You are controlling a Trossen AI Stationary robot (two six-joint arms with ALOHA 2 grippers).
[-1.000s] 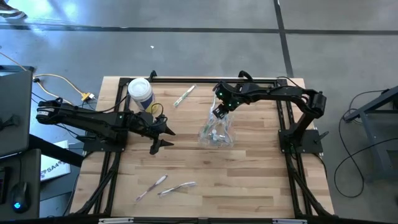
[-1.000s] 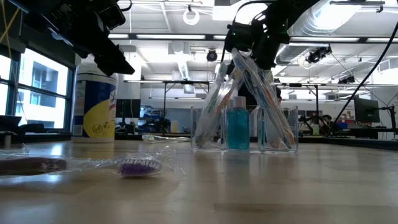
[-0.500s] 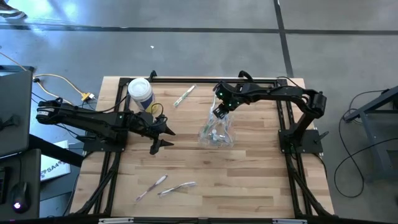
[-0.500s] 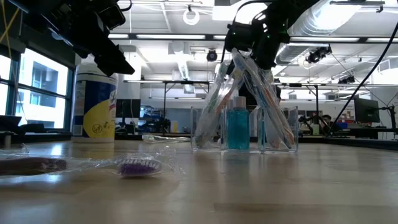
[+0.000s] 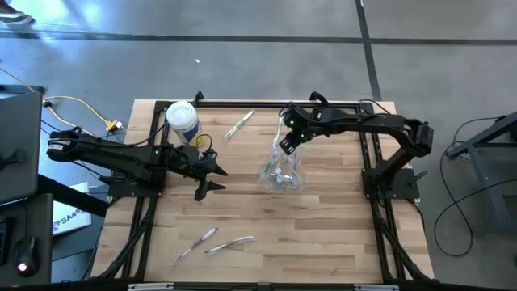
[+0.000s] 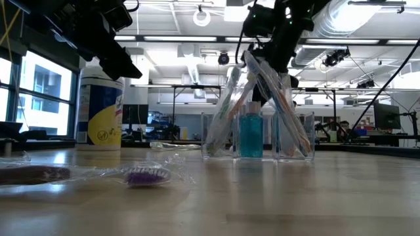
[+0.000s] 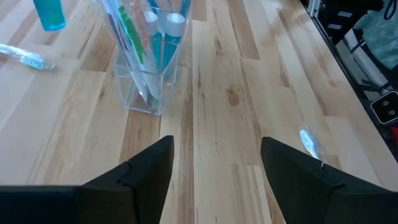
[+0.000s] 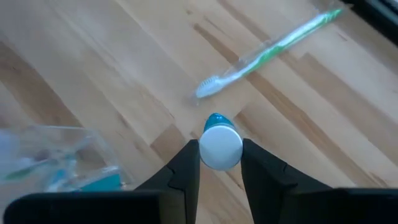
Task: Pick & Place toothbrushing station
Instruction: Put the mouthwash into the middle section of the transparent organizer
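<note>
Several items already stand in the toothbrushing station (image 5: 279,174) mid-table. The right gripper (image 8: 220,163) pinches a white-capped bottle (image 8: 220,145), apparently mouthwash, above it; loose toothbrushes (image 5: 216,240) remain. The left gripper (image 7: 215,163) waits, jaws spread, holding nothing.

- Table (image 5: 323,234): pale wood in lengthwise strips, with darker grain streaks and small knots.
- Holder (image 6: 257,136): clear plastic, see-through.
- Bottle (image 6: 250,135) in the holder: bright blue-teal.
- Bottle in the right gripper: white round cap, teal body just behind it.
- Green brush (image 8: 268,53): green and white handle, white bristles, clear wrap.
- Tub (image 6: 100,109): white, with a yellow label carrying dark print; white lid from above (image 5: 181,114).
- Purple brush (image 6: 146,176): purple bristles inside clear wrap.
- Left gripper (image 5: 212,177) and right gripper (image 5: 286,144): black, like both arms.
- Frame (image 5: 367,153) on the table: black.
- Cable (image 5: 81,107): yellow.
- Floor (image 5: 242,65): grey.
</note>
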